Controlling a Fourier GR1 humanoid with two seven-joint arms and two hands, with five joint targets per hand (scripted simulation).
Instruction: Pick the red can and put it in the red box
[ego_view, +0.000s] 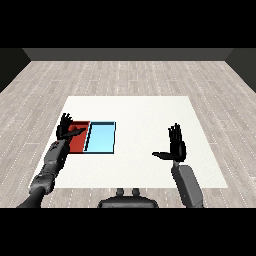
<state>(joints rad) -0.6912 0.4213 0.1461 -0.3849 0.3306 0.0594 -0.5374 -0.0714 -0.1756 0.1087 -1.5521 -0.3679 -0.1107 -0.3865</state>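
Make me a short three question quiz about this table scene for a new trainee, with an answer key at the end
1. True or false: the left hand is over the red tray.
2. Which tray lies nearer the right hand? A: the red tray. B: the light blue tray.
3. Fill in: both hands have their fingers ____ and hold nothing.

Key
1. True. The left hand overlaps the red tray's far left corner.
2. B. The light blue tray sits on the red tray's right side, toward the right hand, on the white table.
3. Open. No red can shows anywhere in the head view.
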